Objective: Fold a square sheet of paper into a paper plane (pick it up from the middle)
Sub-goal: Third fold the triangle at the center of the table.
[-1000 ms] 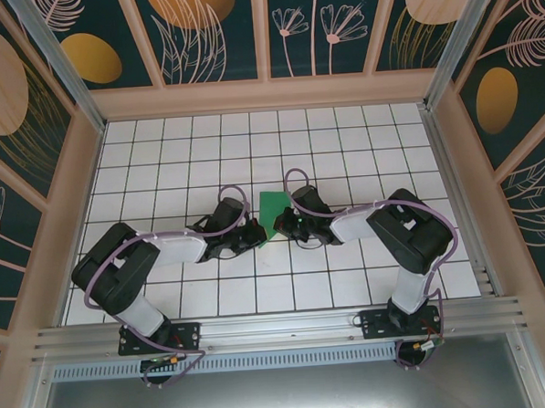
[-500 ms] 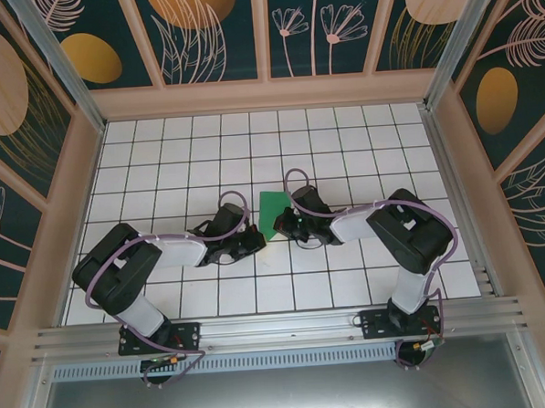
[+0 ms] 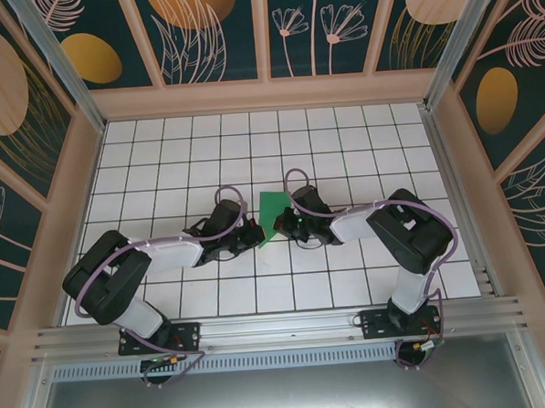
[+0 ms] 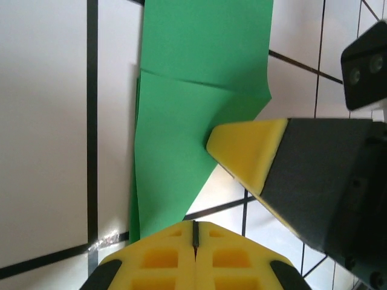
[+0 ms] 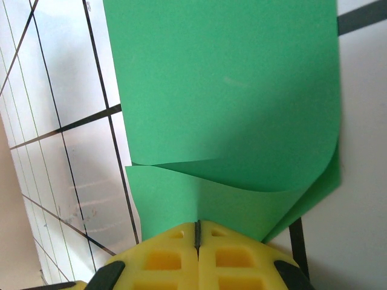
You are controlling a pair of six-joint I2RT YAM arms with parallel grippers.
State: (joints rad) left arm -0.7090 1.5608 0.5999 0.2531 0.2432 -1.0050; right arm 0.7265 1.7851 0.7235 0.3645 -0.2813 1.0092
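Pressed together, the jaws of the right gripper (image 5: pixel 197 237) bear on the near end of a bright-green, partly folded square sheet of paper (image 5: pixel 224 90). A flap curls up unflattened there, at the lower right of the right wrist view. Whether a layer is nipped between them cannot be told. The left gripper (image 4: pixel 193 240), its jaws likewise pressed together, sits at the sheet's lower edge in the left wrist view. Seen from overhead, the sheet lies at the centre of the white gridded tabletop (image 3: pixel 343 145), between the two tips. The step looks like setting a crease. It would go best with one tip pinning the sheet while the other sweeps firmly along the fold, flattening the curl. Count: one sheet, two grippers.
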